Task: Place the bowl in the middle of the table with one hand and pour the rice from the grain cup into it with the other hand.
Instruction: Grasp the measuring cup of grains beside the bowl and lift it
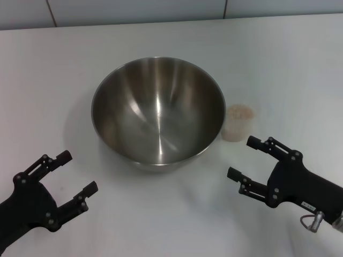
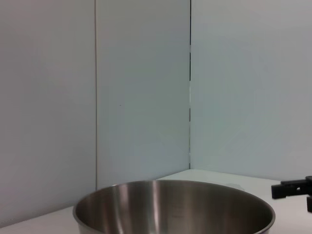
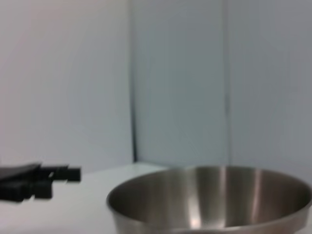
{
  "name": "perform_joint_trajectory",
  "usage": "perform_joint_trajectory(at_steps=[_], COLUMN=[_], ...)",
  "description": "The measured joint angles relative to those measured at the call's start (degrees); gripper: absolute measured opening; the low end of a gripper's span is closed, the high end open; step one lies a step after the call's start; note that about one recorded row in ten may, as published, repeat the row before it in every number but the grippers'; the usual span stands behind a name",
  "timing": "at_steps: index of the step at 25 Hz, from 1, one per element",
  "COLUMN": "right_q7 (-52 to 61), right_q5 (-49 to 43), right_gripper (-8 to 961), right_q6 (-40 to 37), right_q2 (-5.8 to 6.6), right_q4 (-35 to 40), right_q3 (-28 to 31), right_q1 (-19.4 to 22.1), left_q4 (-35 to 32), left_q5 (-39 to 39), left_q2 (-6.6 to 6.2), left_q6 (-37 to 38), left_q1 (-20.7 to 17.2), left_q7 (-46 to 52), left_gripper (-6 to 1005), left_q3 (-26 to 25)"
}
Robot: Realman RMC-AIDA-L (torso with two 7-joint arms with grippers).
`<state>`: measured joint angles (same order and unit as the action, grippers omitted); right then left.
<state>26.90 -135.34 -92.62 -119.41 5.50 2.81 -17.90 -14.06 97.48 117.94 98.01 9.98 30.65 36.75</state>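
The steel bowl [image 1: 157,112] stands upright in the middle of the white table [image 1: 289,64], its inside bare; its rim also shows in the left wrist view, bowl [image 2: 173,204], and the right wrist view, bowl [image 3: 209,197]. Just to its right stands the small frosted grain cup [image 1: 236,123], upright, with rice [image 1: 238,112] filling it near the top. My left gripper [image 1: 76,172] hangs open at the near left, apart from the bowl. Open too, my right gripper [image 1: 244,157] sits at the near right, just in front of the cup, holding nothing.
A grey tiled wall [image 1: 161,10] runs along the table's far side. Bare tabletop lies in front of the bowl between the two arms. The other arm's fingers show far off in each wrist view.
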Motion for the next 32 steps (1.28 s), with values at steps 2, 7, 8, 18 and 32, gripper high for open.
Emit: perform_joint_trajectory(at_steps=[2, 7, 8, 18, 32], right_q7=[-4.56, -18.43, -20.02, -22.44, -22.64], right_q5=[0.17, 0.62, 0.67, 10.77, 13.74], right_gripper=[813, 813, 813, 814, 814], right_q6=[0.01, 2.3, 3.1, 11.22, 15.33], right_q2=[-0.04, -0.41, -0.44, -0.47, -0.47], right_q4=[-3.65, -15.65, -17.94, -24.51, -24.17], right_q3=[3.85, 14.72, 16.65, 18.95, 19.79], right_q1=[2.06, 9.21, 10.59, 13.51, 11.21], left_q4=[-0.06, -0.11, -0.09, -0.12, -0.09], left_q5=[0.0, 0.0, -0.01, -0.01, -0.01], left_q2=[-0.08, -0.26, -0.47, -1.11, -1.02], left_q6=[0.05, 0.06, 0.03, 0.29, 0.41], left_q1=[0.07, 0.38, 0.54, 0.88, 1.03], left_q7=[0.07, 0.18, 0.31, 2.61, 2.66], left_gripper=[798, 798, 798, 798, 798], left_q3=[0.04, 0.08, 0.08, 0.08, -0.39])
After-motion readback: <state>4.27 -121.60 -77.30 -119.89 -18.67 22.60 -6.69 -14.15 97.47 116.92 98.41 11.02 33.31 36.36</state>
